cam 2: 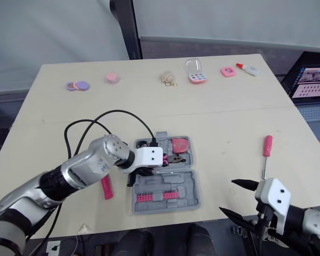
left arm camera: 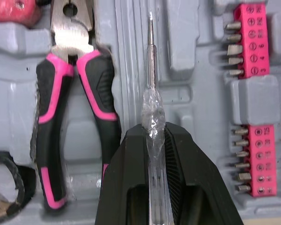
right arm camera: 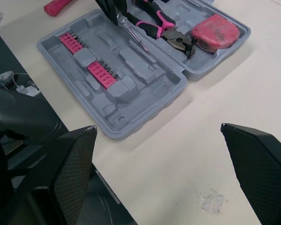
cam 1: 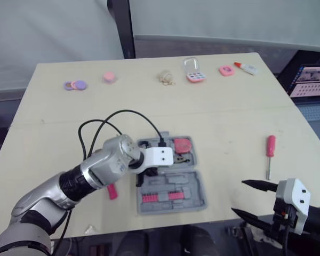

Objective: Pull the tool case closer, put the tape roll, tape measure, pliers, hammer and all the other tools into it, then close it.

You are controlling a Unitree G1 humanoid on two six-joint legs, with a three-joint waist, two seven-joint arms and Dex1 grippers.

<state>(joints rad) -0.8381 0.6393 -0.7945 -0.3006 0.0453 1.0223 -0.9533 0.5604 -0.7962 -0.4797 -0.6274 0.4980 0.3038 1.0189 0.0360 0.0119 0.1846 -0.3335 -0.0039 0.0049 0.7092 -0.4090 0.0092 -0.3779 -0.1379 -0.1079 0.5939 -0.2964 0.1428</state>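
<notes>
So the clear-handled screwdriver (left arm camera: 151, 70) is over the open tool case (cam 1: 194, 200), right along the ridge between its two halves. Its long axis runs with the case's long side and the tip points to the robot's right, toward the red tape measure (cam 1: 182, 145). The left gripper (left arm camera: 154, 131) is clamped tight on the handle. The pliers (left arm camera: 68, 117) lie just beside it, nose pointing the same way. The pink bit strips (left arm camera: 253, 42) are on the other side. The right gripper (cam 1: 240, 197) is spread wide apart near the table's (cam 1: 229, 117) front edge, with a pink screwdriver (cam 1: 270, 152) well off to the case's right.
</notes>
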